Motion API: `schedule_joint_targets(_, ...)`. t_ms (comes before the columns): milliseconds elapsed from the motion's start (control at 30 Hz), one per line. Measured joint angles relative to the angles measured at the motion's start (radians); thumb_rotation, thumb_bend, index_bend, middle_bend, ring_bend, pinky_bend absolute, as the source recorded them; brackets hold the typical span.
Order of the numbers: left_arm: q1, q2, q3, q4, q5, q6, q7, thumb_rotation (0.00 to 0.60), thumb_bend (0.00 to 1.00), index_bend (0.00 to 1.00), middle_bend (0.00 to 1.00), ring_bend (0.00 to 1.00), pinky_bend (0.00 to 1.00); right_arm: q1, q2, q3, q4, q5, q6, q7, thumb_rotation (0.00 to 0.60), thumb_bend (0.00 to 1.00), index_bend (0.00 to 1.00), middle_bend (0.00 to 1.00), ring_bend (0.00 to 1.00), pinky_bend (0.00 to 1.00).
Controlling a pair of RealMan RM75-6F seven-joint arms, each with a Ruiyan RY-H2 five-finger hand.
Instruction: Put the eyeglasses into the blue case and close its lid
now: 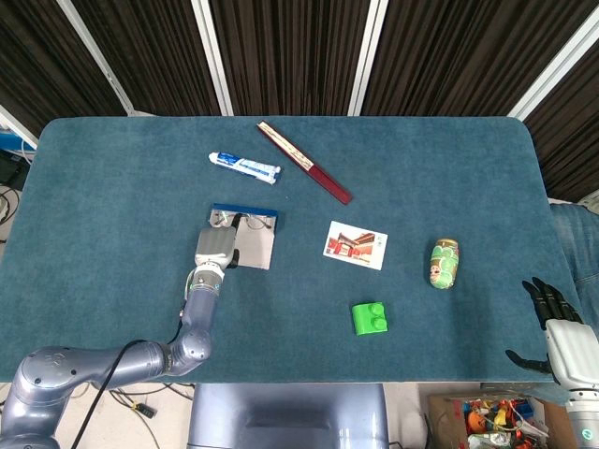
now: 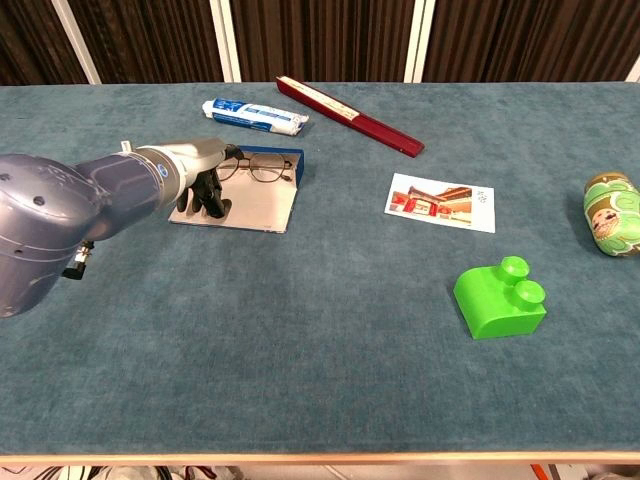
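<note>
The blue case (image 1: 242,210) (image 2: 297,163) lies open at the table's left, its grey lid (image 1: 255,249) (image 2: 262,203) flat toward me. The eyeglasses (image 1: 247,223) (image 2: 257,169) rest in the case against its blue wall. My left hand (image 1: 215,247) (image 2: 196,178) is over the left end of the case, fingers curled down onto the lid and thumb at the left end of the eyeglasses, touching them there. My right hand (image 1: 559,325) hangs past the table's front right corner, fingers spread and holding nothing; the chest view does not show it.
Behind the case lie a toothpaste tube (image 1: 244,167) (image 2: 254,115) and a long red box (image 1: 304,174) (image 2: 349,115). To the right sit a picture card (image 1: 355,245) (image 2: 440,202), a green block (image 1: 371,318) (image 2: 499,297) and a green tin (image 1: 444,264) (image 2: 611,215).
</note>
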Motion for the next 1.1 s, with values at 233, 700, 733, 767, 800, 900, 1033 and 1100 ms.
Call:
schedule_joint_targets(233,-0.007,-0.015,0.000,0.016,0.010,0.003,0.009,0.600,0.51,0.00,0.72,0.63,0.61,0.000,0.001,0.000,-0.001,0.000,0.001,0.000,0.600,0.14,0.00,0.00,0.03,0.18)
schedule_joint_targets(700,0.027,0.019,0.030,-0.119,0.107,0.073,-0.004,0.600,0.51,0.00,0.71,0.62,0.61,0.000,0.000,0.001,0.000,-0.002,0.002,0.001,0.600,0.14,0.00,0.00,0.03,0.18)
schedule_joint_targets(733,0.033,0.026,0.035,-0.141,0.120,0.086,-0.007,0.600,0.50,0.00,0.70,0.62,0.61,0.000,-0.001,0.001,0.000,-0.004,0.004,0.001,0.600,0.14,0.00,0.00,0.03,0.18)
schedule_joint_targets(767,0.041,0.036,0.041,-0.170,0.139,0.102,-0.010,0.600,0.47,0.00,0.67,0.60,0.61,-0.001,-0.001,0.001,0.001,-0.004,0.005,0.001,0.600,0.14,0.00,0.00,0.03,0.18)
schedule_joint_targets(800,0.047,0.045,0.046,-0.191,0.154,0.113,-0.012,0.600,0.45,0.02,0.64,0.58,0.61,-0.001,-0.001,0.001,0.001,-0.004,0.004,0.001,0.600,0.14,0.00,0.00,0.03,0.18)
schedule_joint_targets(900,0.067,0.077,0.071,-0.257,0.203,0.142,-0.015,0.600,0.33,0.10,0.49,0.44,0.55,-0.001,-0.001,0.001,-0.001,-0.003,0.003,0.003,0.600,0.14,0.00,0.00,0.03,0.18)
schedule_joint_targets(1033,0.088,0.119,0.123,-0.310,0.261,0.167,0.002,0.600,0.19,0.10,0.23,0.14,0.21,0.000,0.000,0.000,-0.001,-0.003,0.001,0.004,0.600,0.14,0.00,0.00,0.03,0.18)
schedule_joint_targets(1100,0.097,0.141,0.144,-0.326,0.278,0.166,0.009,0.600,0.17,0.09,0.19,0.10,0.16,0.000,0.001,0.000,-0.002,-0.002,-0.001,0.006,0.600,0.14,0.00,0.00,0.03,0.18)
